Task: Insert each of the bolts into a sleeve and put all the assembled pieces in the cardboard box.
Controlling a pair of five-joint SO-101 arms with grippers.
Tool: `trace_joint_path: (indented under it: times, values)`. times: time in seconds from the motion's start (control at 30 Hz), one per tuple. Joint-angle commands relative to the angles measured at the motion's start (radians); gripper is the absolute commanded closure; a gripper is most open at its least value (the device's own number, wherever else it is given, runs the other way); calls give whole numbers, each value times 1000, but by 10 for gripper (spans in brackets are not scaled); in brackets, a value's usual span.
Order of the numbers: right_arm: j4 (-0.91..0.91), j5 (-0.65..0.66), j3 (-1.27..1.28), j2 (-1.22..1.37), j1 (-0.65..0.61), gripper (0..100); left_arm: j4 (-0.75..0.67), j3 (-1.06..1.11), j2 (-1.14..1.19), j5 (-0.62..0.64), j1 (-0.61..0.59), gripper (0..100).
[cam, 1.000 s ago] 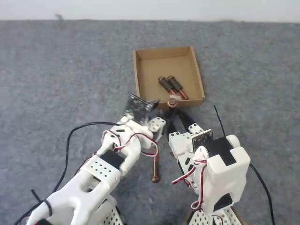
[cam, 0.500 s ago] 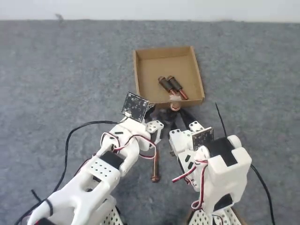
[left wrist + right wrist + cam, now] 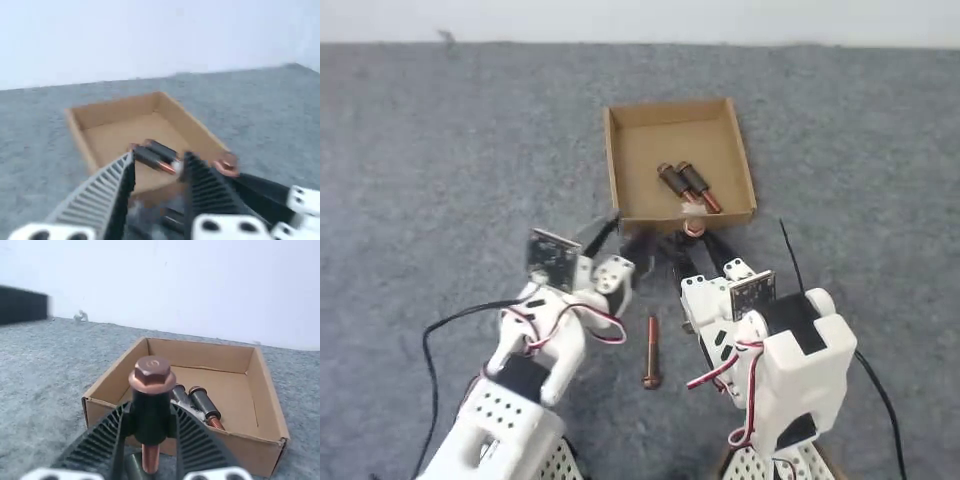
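– Grippers first: how do they stand?

– From where I stand, the right gripper [image 3: 150, 416] is pinching a black sleeve [image 3: 150, 407] with a copper bolt [image 3: 151, 374] through it. The piece is held upright, with the hex head above the fingers and the threaded end poking out underneath.

– And where is that piece, next to the cardboard box [image 3: 611, 160]?

– Just outside it, on the arms' side of the near wall. It's close to the cardboard but not over the inside.

– The other arm?

– The left gripper [image 3: 625, 238] has its jaws spread with nothing between them. It sits just beside the right one, toward the box's near-left corner, one finger reaching close to that corner.

– Anything in the box already?

– Two assembled pieces [image 3: 684, 184], dark sleeves with copper ends showing. They lie side by side on the floor of the box, close to the near wall.

– Anything left outside?

– Loose black sleeves in front of the box, and one loose bolt [image 3: 651, 350] in plain view. It lies flat on the grey carpet [image 3: 440, 150] between the two arms, with its head toward the arm bases and its shaft pointing at the box. No sleeve is on it, and neither gripper touches it.
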Motion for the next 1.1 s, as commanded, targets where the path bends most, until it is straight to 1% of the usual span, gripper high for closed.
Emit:
trace_joint_path:
  times: [0.0, 0.13, 0.27, 0.4, 0.47, 0.53, 0.73, 0.8, 0.93, 1.07]
  values:
    - [2, -3, -25, -8, 16, 993, 123, 7, -160, 9, -117, 991]
    - [2, -3, -8, -12, 16, 993, 238, 45, -272, 11, -233, 986]
    - [-1, -3, 29, -39, 16, 993, 413, 87, -385, 11, -341, 989]
    - [5, -3, 75, -113, 16, 993, 654, 85, -486, 5, -377, 989]
    - [64, -3, 81, -148, 16, 993, 772, 82, -529, 3, -373, 989]
    - [153, -3, 77, -186, 16, 993, 844, 81, -535, -2, -376, 988]
    - [404, -3, 83, -364, 19, 993, 898, 81, -516, -137, -382, 988]
    - [512, -3, 75, -433, 44, 993, 901, 81, -514, -161, -382, 988]
    - [722, -3, 58, -588, 96, 993, 901, 81, -514, -164, -382, 988]
    - [967, -3, 32, -730, 102, 993, 901, 81, -514, -164, -382, 988]
